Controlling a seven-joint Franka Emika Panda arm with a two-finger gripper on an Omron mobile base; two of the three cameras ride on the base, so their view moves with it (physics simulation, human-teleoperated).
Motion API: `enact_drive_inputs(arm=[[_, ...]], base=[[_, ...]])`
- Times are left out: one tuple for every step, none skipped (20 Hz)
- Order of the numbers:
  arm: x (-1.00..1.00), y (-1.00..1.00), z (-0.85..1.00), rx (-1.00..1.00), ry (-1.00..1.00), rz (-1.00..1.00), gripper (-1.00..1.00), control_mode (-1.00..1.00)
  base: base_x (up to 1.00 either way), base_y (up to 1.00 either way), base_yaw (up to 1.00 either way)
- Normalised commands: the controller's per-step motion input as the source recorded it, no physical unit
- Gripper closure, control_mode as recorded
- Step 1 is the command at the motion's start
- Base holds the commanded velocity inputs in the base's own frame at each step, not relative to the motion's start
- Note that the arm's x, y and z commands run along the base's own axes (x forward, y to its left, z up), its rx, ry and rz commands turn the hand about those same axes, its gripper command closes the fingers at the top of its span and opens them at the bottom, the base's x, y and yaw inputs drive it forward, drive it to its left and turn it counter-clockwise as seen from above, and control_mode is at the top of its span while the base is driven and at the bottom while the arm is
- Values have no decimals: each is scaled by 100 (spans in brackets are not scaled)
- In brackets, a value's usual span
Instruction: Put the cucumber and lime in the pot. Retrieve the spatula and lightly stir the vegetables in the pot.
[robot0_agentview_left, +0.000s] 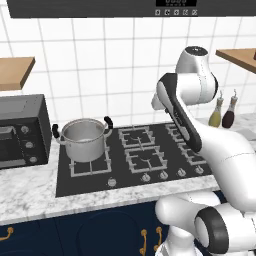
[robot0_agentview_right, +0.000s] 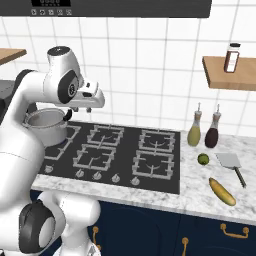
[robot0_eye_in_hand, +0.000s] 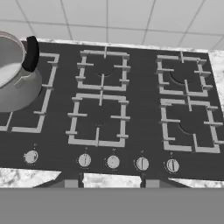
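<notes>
Cucumber (robot0_agentview_right: 222, 192): lies on the counter right of the stove, nearest the base; grab across its short middle.
Lime (robot0_agentview_right: 203, 159): just behind.
Pot (robot0_agentview_left: 83, 139): empty, left burner.
Gripper (robot0_agentview_right: 82, 109): hangs over the stove, holding nothing, jaws parted.

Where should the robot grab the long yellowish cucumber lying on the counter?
Around the middle of the cucumber, coming straight down from above. It lies flat on the marble counter, long and thin, so the pincer should probably close across its narrow width, clear of the spatula beside it.

Bright even rendered light, soft shadows, sharp
</notes>
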Motion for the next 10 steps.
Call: enact_drive_inputs(arm=[[0,1,0,-1,0,0,-100,-100],[-40,9,0,-9,0,0,-100,-100],[-18,0,-17,-13,0,0,-100,-100],[-24,0,-6,-25,0,0,-100,-100],[-23,-49,-6,-23,0,3,-100,-100],[-23,-53,-20,-32,0,4,-100,-100],[-35,-95,-21,-29,0,3,-100,-100],[-26,-98,-35,-31,0,5,-100,-100],[-31,-100,-29,-34,0,8,-100,-100],[-20,-100,-36,-31,0,11,-100,-100]], base=[[0,0,0],[0,0,0],[0,0,0],[0,0,0],[0,0,0],[0,0,0],[0,0,0],[0,0,0],[0,0,0],[0,0,0]])
